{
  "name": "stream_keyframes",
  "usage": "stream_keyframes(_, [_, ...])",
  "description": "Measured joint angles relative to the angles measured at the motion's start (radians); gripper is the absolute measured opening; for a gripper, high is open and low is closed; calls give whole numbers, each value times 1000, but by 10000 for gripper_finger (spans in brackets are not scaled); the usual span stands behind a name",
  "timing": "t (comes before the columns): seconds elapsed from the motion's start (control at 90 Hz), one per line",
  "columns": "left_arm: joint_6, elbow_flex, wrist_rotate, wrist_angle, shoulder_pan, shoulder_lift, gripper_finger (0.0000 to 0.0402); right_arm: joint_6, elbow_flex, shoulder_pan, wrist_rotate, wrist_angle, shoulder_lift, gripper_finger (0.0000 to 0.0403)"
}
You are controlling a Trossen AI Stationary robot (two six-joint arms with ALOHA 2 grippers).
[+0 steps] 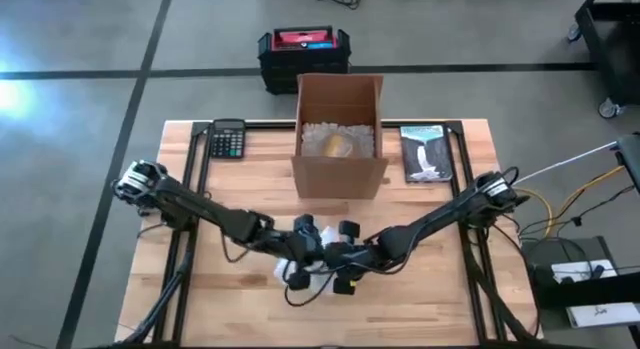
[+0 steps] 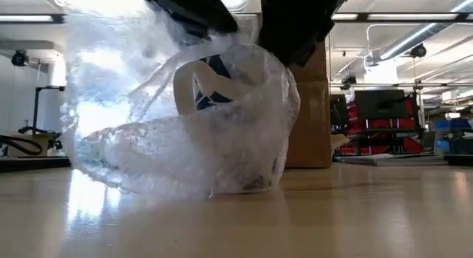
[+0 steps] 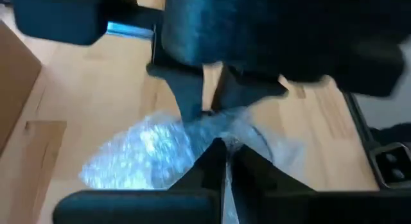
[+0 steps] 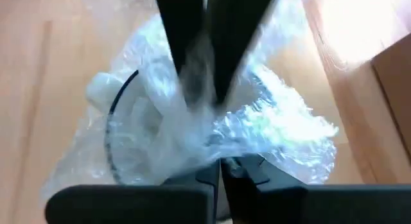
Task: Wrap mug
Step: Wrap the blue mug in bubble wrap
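A white mug (image 2: 222, 103) with a blue mark stands on the wooden table, its handle (image 2: 185, 88) toward the table's left. Clear bubble wrap (image 2: 148, 140) is draped over and around it. The wrap's lower part spreads on the table to the mug's left. Both grippers meet just above the mug at the table's middle front. My left gripper (image 3: 221, 161) and my right gripper (image 4: 221, 167) are each shut on the wrap. In the high view the arms hide most of the bundle (image 1: 312, 279). My left gripper pinches a gathered bunch of bubble wrap (image 3: 215, 131) between its two fingers, coming slanting down from the table's left. The wrap rises from the mug to the fingers. My right gripper pinches the gathered wrap (image 4: 205, 144) above the mug between its two fingers, slanting down from the table's right, tip to tip with the other gripper. The mug stays standing on the table under the wrap.
An open cardboard box (image 1: 338, 174) with a wrapped item inside stands at the middle far side. A calculator (image 1: 228, 139) lies at the far left. A flat picture-covered item (image 1: 425, 154) lies right of the box. Bare wood shows on the near left and right.
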Motion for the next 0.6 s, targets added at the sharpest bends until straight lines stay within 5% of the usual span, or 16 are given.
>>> stream_keyframes(0.189, [-67,-1,-24,-266,-43,-171,0,0,2,-1,10,20,-2,0])
stream_keyframes(0.322, [-166,-12,-159,-516,-97,-258,0,-6,-5,2,-7,2,4,0])
stream_keyframes(0.6, [-306,-122,-180,-577,-161,-337,0,0,-3,1,-4,13,3,0])
